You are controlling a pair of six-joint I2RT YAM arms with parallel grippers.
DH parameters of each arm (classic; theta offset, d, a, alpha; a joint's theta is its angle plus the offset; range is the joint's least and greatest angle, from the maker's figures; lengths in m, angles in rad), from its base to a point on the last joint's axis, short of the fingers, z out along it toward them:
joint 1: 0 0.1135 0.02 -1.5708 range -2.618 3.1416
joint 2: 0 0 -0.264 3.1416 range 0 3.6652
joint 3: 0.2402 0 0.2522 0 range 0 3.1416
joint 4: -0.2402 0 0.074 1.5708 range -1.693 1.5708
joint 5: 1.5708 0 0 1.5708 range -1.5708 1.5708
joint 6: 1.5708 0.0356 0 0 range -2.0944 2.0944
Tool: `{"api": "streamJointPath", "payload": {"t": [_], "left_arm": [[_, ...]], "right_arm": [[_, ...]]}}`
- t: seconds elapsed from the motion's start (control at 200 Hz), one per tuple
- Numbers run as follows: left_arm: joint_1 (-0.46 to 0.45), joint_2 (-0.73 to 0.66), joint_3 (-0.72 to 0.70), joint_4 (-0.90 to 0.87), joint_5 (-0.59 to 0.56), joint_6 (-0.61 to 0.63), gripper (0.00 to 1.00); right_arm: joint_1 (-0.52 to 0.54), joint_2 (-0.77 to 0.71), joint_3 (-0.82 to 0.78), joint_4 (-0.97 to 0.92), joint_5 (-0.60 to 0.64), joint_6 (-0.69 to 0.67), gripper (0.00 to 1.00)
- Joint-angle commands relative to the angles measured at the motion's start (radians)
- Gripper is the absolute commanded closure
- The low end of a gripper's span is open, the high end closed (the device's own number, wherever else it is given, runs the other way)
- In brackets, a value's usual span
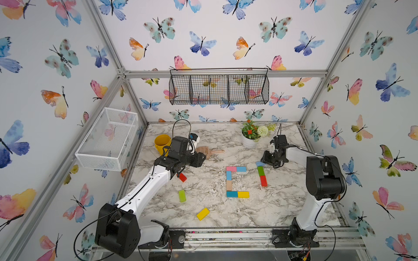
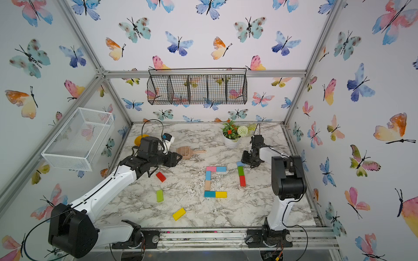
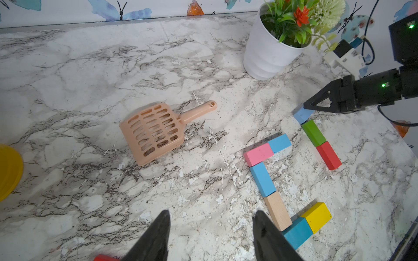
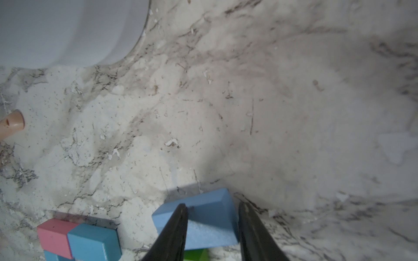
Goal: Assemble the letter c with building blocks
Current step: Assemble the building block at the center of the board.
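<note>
While right end effector straddles light blue block, clamping impossible to tell, left end effector apart and empty over bench, C of blocks alongside

Bench centre: six-block C. Three-block row just right of it. Three loose blocks left-front. Scoop behind centre; pot behind C, near back edge; cup toward back-left corner.

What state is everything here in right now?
left gripper, open, empty.
right gripper, shut on the tilted light blue block.
six-block C, flat, blocks touching.
yellow cup, upright.
slotted scoop, lying flat.
flower pot, upright.
</note>
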Motion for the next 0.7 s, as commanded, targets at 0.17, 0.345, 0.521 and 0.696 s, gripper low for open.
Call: {"api": "streamJointPath", "payload": {"t": [0.17,0.345,0.521,0.696], "left_arm": [[0.007,0.007,0.032,-0.005,0.018,-0.002,0.40],[0.008,0.009,0.034,-0.005,0.021,-0.002,0.40],[0.010,0.007,0.035,-0.005,0.020,-0.002,0.40],[0.011,0.008,0.034,-0.007,0.020,-0.002,0.40]], "right_arm": [[-0.008,-0.050,-0.037,-0.015,0.001,0.007,0.60],[-0.008,-0.056,-0.030,-0.023,0.008,0.007,0.60],[-0.008,-0.084,0.007,-0.042,0.039,0.004,0.60],[-0.008,-0.077,0.041,-0.053,0.012,-0.004,0.64]]}}
